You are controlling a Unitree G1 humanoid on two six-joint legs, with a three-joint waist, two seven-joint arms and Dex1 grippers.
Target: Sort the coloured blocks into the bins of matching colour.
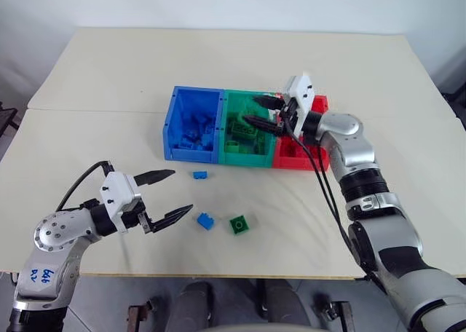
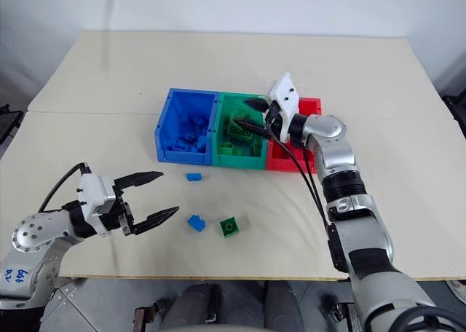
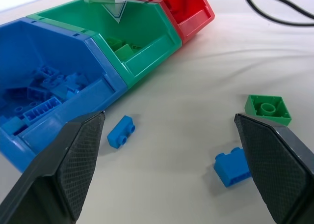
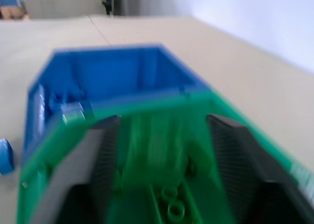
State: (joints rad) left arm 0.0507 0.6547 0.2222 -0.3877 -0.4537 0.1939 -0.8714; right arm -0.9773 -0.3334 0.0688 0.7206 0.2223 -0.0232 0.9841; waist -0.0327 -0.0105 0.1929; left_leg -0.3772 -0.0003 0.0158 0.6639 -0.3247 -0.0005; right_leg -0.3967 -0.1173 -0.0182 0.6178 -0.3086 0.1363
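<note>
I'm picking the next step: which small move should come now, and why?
Probably ease the open left gripper forward onto the nearer blue brick. It lies loose on the table just ahead, while the right gripper hangs open over the green bin.

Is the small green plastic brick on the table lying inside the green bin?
No, the small green plastic brick lies on the table, apart from the green bin.

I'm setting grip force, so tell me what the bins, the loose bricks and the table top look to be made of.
Blue bin, green bin, red bin: rigid moulded plastic, by their glossy walls and crisp edges.
Two blue bricks and the green brick: hard, smooth plastic with moulded studs.
Table: cream and matte; probably laminate or painted board, the look leaves that open.
</note>
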